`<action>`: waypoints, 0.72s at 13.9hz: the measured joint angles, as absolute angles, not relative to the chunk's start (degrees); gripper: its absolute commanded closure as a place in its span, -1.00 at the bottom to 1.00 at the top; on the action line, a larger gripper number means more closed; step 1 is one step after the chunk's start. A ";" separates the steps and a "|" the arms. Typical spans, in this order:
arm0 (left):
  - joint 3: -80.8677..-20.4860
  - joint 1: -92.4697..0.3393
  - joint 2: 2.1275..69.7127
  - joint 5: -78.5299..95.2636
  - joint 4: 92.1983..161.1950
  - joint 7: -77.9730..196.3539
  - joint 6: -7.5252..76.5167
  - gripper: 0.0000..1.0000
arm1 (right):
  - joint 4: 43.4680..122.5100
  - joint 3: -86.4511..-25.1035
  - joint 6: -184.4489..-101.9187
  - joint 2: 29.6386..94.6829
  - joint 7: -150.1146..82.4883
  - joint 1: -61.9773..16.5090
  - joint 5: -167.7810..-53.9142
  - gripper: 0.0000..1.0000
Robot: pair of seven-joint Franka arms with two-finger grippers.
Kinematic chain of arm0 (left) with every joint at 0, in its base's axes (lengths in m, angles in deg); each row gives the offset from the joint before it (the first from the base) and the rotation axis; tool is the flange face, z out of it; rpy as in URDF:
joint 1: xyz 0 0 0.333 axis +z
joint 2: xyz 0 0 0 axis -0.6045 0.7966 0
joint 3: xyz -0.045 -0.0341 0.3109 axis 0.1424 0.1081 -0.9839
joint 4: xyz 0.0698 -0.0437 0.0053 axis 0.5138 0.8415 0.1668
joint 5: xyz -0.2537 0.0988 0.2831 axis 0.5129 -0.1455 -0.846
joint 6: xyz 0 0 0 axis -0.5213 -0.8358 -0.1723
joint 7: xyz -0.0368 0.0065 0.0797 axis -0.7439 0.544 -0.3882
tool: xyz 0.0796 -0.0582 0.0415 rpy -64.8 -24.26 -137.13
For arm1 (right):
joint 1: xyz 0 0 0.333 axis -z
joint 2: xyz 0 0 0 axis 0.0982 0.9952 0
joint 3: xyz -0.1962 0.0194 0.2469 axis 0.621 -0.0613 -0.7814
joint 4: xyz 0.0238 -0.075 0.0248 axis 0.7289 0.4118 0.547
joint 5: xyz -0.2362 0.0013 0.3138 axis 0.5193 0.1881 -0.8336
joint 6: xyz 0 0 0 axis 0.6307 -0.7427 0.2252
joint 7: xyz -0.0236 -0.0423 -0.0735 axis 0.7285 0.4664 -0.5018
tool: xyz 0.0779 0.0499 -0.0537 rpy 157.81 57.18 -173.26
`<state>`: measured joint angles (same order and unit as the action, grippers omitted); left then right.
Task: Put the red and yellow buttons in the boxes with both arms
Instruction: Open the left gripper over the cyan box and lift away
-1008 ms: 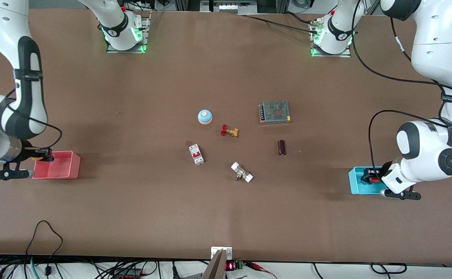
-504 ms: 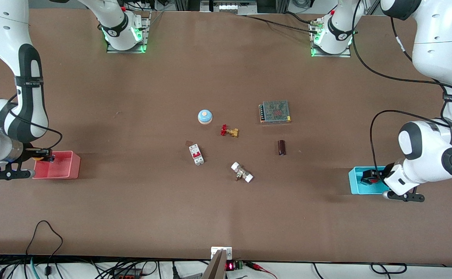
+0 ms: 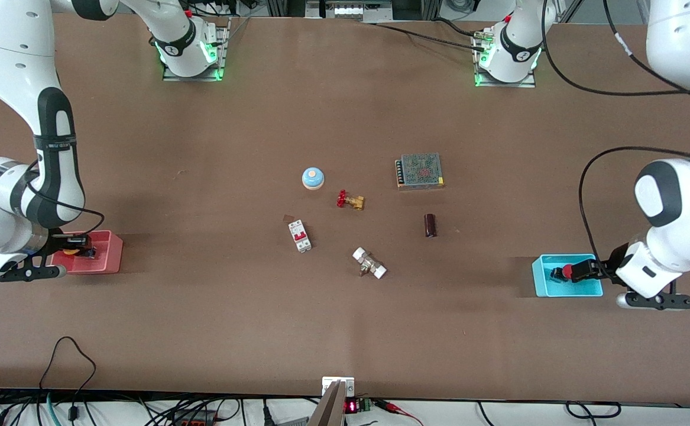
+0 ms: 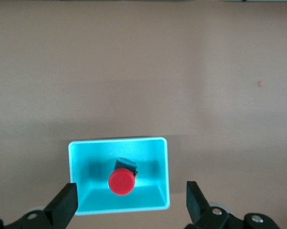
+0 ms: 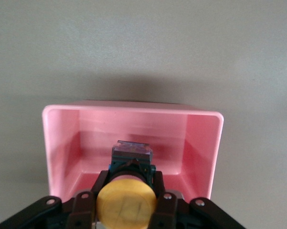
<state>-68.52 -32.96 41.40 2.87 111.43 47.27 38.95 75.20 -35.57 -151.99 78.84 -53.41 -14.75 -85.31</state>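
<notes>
The red button [image 3: 567, 271] lies in the cyan box [image 3: 569, 289] at the left arm's end of the table. In the left wrist view the red button [image 4: 121, 182] rests on the floor of the cyan box [image 4: 81, 162]. My left gripper [image 4: 130, 193] is above it, open wide and holding nothing, and it also shows in the front view [image 3: 587, 270]. My right gripper [image 3: 78, 245] is shut on the yellow button [image 5: 126, 202] and holds it low over the pink box [image 5: 200, 143]. The pink box [image 3: 108, 253] sits at the right arm's end of the table.
In the table's middle lie a light-blue dome [image 3: 313, 178], a red-handled brass valve [image 3: 350, 200], a metal power supply [image 3: 420, 171], a white circuit breaker [image 3: 300, 235], a dark cylinder [image 3: 430, 225] and a white-ended fitting [image 3: 369, 263].
My left gripper has let go of the red button, which now lies in the cyan box, and has drawn back from it. My right gripper has moved farther in over the pink box with the yellow button.
</notes>
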 measured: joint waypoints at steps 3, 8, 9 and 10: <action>-68.47 -33.24 35.30 2.78 111.32 48.44 32.61 -1.00 | 75.22 -35.57 -153.30 79.75 -54.51 -14.18 -86.41 0.54; -68.14 -34.85 25.57 -1.20 111.47 53.52 25.10 -1.00 | 75.22 -35.60 -153.50 80.45 -56.50 -13.88 -88.39 0.52; -67.86 -35.05 23.72 -1.39 111.51 53.62 23.18 -1.00 | 75.22 -35.61 -153.50 80.50 -56.55 -13.88 -88.39 0.50; -67.49 -35.06 21.95 -1.49 111.56 53.61 21.26 -1.00 | 75.22 -35.63 -153.50 80.57 -56.61 -13.88 -88.39 0.24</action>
